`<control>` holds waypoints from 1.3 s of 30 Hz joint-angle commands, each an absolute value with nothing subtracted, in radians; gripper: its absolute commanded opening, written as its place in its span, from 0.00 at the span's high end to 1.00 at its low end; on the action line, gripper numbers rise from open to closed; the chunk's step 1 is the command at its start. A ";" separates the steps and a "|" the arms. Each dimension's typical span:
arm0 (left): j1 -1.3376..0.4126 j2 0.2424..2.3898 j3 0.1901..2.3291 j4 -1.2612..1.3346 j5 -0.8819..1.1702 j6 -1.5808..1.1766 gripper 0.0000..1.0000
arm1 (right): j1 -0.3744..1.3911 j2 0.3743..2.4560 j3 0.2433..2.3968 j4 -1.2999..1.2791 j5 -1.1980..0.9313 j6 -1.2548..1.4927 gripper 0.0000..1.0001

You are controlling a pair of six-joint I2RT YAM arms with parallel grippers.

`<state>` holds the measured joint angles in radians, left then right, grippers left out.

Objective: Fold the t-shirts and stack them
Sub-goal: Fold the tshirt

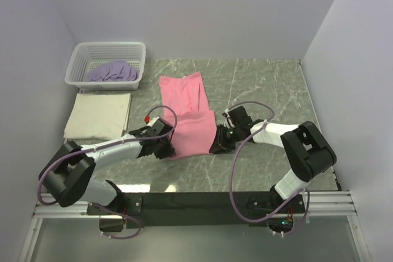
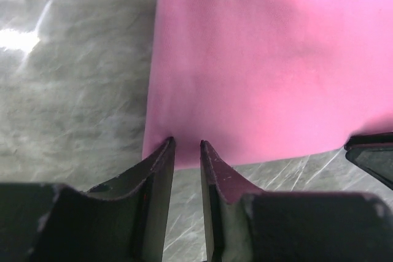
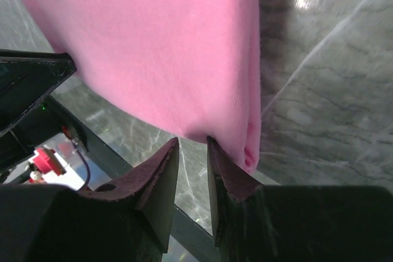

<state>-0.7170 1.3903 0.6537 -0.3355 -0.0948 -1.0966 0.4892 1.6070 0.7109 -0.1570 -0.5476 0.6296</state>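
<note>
A pink t-shirt [image 1: 194, 128] lies mid-table, its far part [image 1: 182, 92] spread flat behind a squarer near panel. My left gripper [image 1: 164, 146] is at that panel's near left corner and my right gripper [image 1: 217, 145] at its near right corner. Seen from the left wrist, the left gripper [image 2: 185, 143] is open by a narrow gap, tips just at the pink hem [image 2: 264, 59], bare table between the fingers. The right gripper [image 3: 193, 139] is open the same way, tips against the shirt's rolled edge [image 3: 159, 47]. A cream t-shirt [image 1: 98, 116] lies folded at left. A lavender t-shirt [image 1: 113, 70] sits crumpled in the basket.
A white lattice basket [image 1: 80, 59] stands at the far left, behind the cream shirt. White walls close in the marble table [image 1: 264, 84] on three sides. A black rail [image 1: 202, 200] carrying the arm bases runs along the near edge.
</note>
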 commanded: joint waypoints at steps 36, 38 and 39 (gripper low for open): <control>-0.362 1.596 0.999 -0.319 0.003 -0.801 0.59 | 0.235 1.905 1.166 -0.061 -0.586 0.618 0.75; -0.400 1.537 1.000 -0.429 -0.090 -0.825 0.48 | 0.242 1.812 1.137 -0.098 -0.542 0.588 0.73; -0.416 1.484 1.000 -0.461 -0.106 -0.834 0.45 | 0.250 1.780 1.120 -0.135 -0.526 0.578 0.71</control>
